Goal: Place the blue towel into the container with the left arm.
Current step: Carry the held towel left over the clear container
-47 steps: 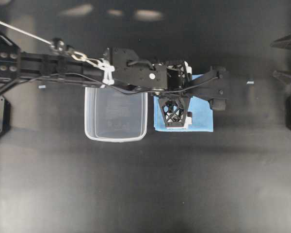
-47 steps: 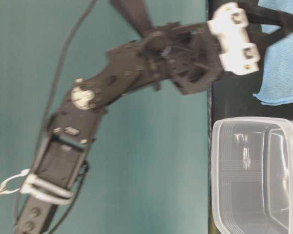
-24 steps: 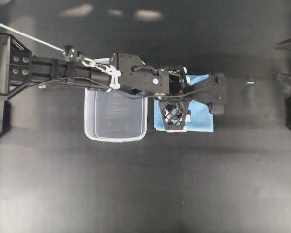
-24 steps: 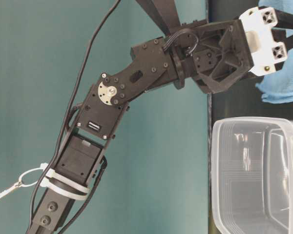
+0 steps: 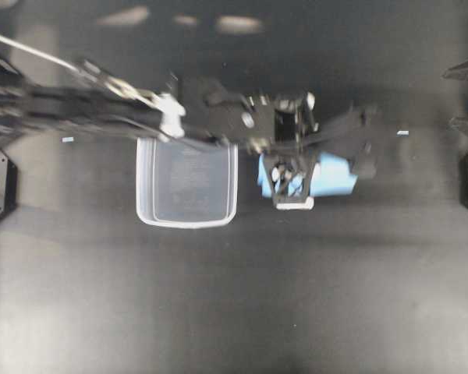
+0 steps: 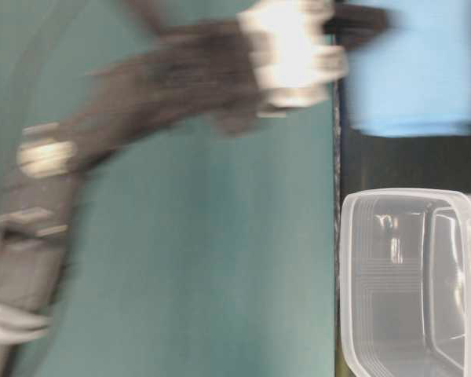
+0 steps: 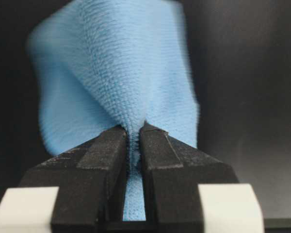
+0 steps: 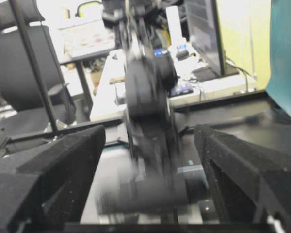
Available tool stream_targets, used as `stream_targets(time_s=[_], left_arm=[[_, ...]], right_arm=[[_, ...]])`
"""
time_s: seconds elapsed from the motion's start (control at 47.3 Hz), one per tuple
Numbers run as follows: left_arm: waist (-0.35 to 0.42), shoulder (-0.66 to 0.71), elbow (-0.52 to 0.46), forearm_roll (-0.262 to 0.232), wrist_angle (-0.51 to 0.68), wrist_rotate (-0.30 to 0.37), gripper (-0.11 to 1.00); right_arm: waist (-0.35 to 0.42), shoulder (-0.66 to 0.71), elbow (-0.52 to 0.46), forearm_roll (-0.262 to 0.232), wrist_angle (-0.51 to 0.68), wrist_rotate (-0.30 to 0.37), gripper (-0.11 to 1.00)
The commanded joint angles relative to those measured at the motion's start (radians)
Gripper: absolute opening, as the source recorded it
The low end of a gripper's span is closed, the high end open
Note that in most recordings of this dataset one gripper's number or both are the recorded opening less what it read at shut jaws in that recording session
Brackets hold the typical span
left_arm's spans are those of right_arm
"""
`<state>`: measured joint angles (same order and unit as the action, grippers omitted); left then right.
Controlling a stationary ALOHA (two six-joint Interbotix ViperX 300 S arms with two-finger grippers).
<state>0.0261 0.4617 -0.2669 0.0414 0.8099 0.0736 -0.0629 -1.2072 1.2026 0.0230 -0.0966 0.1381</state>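
Microfibre, light blue: the blue towel [image 7: 116, 82] was pinched in a ridge between the near-shut jaws of the left pincer [image 7: 133, 141], bunched and hanging just beyond the tips. Grasp step judged done; lift under way, arm blurred. Next move called for carrying it sideways to the container [image 5: 187, 184], just beside the pincer on the worktop [image 5: 234, 296]. Far off, the right pincer [image 8: 148, 145] stood wide, empty.

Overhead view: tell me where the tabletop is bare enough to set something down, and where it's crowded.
Bare: the broad dark tabletop below the container and blue towel, and the stretch between the towel and the right gripper at the right edge. Crowded: the middle band, where the left gripper pinches the towel just right of the container.
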Motion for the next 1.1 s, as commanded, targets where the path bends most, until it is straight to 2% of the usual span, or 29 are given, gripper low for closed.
stream_targets(time_s=[0.0, 0.211, 0.359, 0.698, 1.078], left_arm=[[0.003, -0.135, -0.023, 0.003, 0.074, 0.002, 0.05], [0.003, -0.341, 0.018, 0.003, 0.249, 0.000, 0.05], [0.005, -0.453, 0.126, 0.003, 0.302, 0.000, 0.05], [0.005, -0.609, 0.434, 0.003, 0.179, -0.017, 0.05], [0.014, -0.614, 0.565, 0.003, 0.081, -0.020, 0.05]], right_arm=[[0.002, 0.002, -0.015, 0.000, -0.005, -0.006, 0.72], [0.002, -0.009, -0.014, 0.000, -0.005, -0.014, 0.72], [0.000, -0.014, -0.014, 0.000, -0.005, -0.015, 0.72], [0.002, -0.018, -0.009, 0.000, -0.005, -0.015, 0.72], [0.002, -0.017, -0.008, -0.002, -0.005, -0.015, 0.72]])
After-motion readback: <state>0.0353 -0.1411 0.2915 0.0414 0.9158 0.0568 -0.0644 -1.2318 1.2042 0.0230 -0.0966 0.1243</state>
